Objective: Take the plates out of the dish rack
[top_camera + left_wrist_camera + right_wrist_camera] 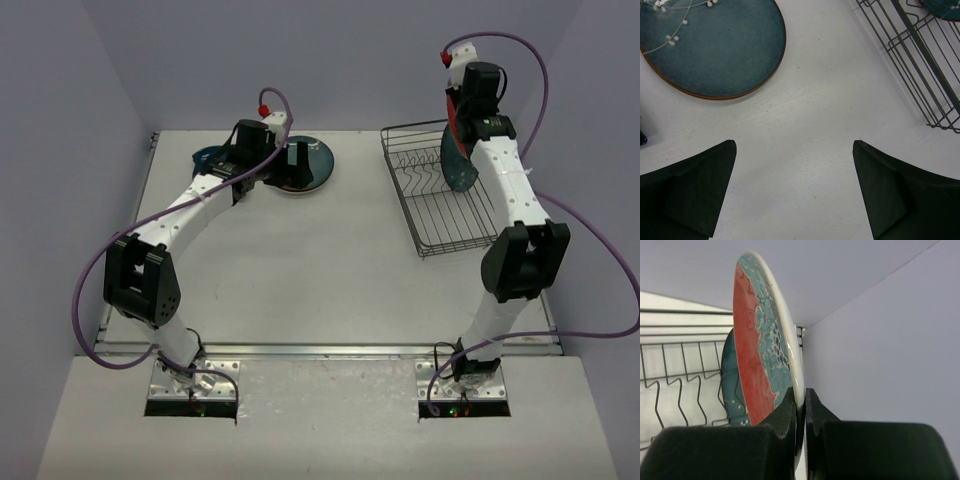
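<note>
The dark wire dish rack (440, 215) stands at the back right of the table. A teal-green plate (460, 165) stands upright in it, also seen in the right wrist view (730, 382). My right gripper (801, 395) is shut on the rim of the red-orange plate with a light-blue patterned face (760, 345) and holds it upright over the rack's far end (452, 110). A teal plate (318, 165) lies flat at the back centre of the table, shown in the left wrist view (710, 45). My left gripper (794, 145) is open and empty just beside it (287, 170).
A dark blue container stands on the table behind my left arm, mostly hidden. The rack's near corner (940, 120) shows at the right of the left wrist view. Purple walls close in the table's back and sides.
</note>
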Robot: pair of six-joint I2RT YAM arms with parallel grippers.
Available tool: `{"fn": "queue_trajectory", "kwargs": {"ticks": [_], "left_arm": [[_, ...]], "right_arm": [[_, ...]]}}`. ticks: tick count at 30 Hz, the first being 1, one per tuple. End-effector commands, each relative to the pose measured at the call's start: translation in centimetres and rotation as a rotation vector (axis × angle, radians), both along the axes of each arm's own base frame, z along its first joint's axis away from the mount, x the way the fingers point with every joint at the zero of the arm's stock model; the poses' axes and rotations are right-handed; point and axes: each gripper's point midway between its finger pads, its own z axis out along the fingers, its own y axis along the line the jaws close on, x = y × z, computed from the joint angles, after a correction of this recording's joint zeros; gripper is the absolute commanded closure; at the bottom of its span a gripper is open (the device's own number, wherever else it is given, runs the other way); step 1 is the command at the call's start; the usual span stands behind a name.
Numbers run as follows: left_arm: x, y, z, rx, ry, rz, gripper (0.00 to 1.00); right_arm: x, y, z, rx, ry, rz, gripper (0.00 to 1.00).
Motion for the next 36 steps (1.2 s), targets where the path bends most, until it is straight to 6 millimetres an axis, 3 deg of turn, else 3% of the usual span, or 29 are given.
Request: {"fn": "queue_trajectory", "kwargs": {"ticks": [1,4,9,12,13,17,21,28,33,34,35,36], "left_arm": [[0.5,-1.9,3.8,-0.1,-0.092,-0.061,0.0],[0.1,-2.6,4.1,-0.18,-0.094,-0.111,0.0],[-2.3,-4.3,5.6,-0.37,-0.082,-0.272,0.08],[-3.5,-5.2,6.9,-0.442,-0.12,-0.342,0.09],[-3.9,-5.3,6.8,-0.451,-0.111,-0.357,0.1],[-5.0,-6.1,6.3,-0.509,-0.06,-0.417,0.13],[-5.6,-6.7,6.1,-0.553,-0.024,-0.453,0.16],[-6.6,-7.6,7.1,-0.655,0.034,-0.519,0.23],[-7.2,-8.0,7.7,-0.713,0.063,-0.553,0.47],[-7.4,-8.0,7.8,-0.723,0.072,-0.568,0.67],[-7.4,-7.9,7.7,-0.74,0.082,-0.568,0.78],[-7.4,-7.7,7.6,-0.75,0.096,-0.572,0.99]], "right_arm": [[-1.9,0.5,14.1,0.053,-0.376,0.018,1.0],[-3.0,3.1,14.5,0.202,-0.345,0.125,1.0],[-5.8,8.3,14.6,0.448,-0.278,0.334,1.0],[-7.8,12.4,13.8,0.623,-0.193,0.495,1.0],[-8.1,12.9,13.6,0.662,-0.179,0.507,1.0],[-11.5,18.8,12.2,0.921,0.003,0.746,1.0],[-13.1,21.6,11.2,1.103,0.127,0.847,1.0],[-15.1,24.2,7.9,1.235,0.287,0.92,1.0],[-16.3,25.4,7.1,1.266,0.328,0.961,1.0],[-16.4,25.5,7.1,1.266,0.328,0.96,1.0],[-16.3,25.5,6.9,1.266,0.33,0.951,1.0],[-16.2,25.5,6.8,1.263,0.328,0.945,1.0]]}}
